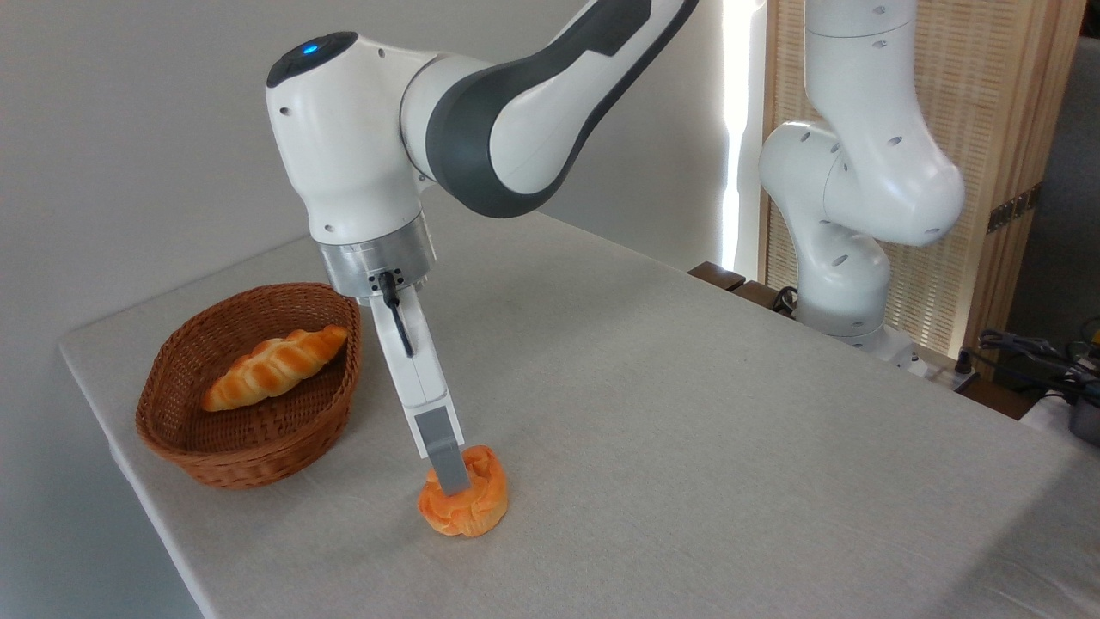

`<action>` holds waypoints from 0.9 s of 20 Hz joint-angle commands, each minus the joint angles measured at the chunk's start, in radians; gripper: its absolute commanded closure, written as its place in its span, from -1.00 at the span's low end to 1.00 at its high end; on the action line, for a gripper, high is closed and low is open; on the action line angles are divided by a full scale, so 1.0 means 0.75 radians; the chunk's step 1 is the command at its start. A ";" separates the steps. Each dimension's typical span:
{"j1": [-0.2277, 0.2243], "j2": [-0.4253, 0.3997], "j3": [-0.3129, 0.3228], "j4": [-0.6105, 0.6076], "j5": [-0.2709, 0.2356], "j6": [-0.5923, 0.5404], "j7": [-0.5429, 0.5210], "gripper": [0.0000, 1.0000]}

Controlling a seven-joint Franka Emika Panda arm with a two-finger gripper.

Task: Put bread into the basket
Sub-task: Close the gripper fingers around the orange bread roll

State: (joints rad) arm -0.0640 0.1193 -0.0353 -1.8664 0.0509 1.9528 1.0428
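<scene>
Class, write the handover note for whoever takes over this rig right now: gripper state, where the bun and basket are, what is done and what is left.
Gripper: lowered onto the orange bun; its visible finger overlaps the bun's top. Whether it is open or shut cannot be told from this view.
Bun: on the table, near the front edge, to the right of the basket, not lifted.
Basket: at the table's left end, holding a long twisted loaf.
Done: approach to the bun.
Left: secure the grasp, lift, carry left over the basket, release the bun inside.
</scene>
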 commanded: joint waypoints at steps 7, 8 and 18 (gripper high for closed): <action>-0.007 0.029 0.004 -0.021 0.022 0.049 0.019 -1.00; -0.007 0.031 0.004 -0.025 0.024 0.055 0.019 -1.00; -0.007 0.031 -0.016 -0.070 0.106 0.080 0.019 0.05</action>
State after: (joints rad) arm -0.0671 0.1473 -0.0422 -1.8880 0.1149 1.9897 1.0436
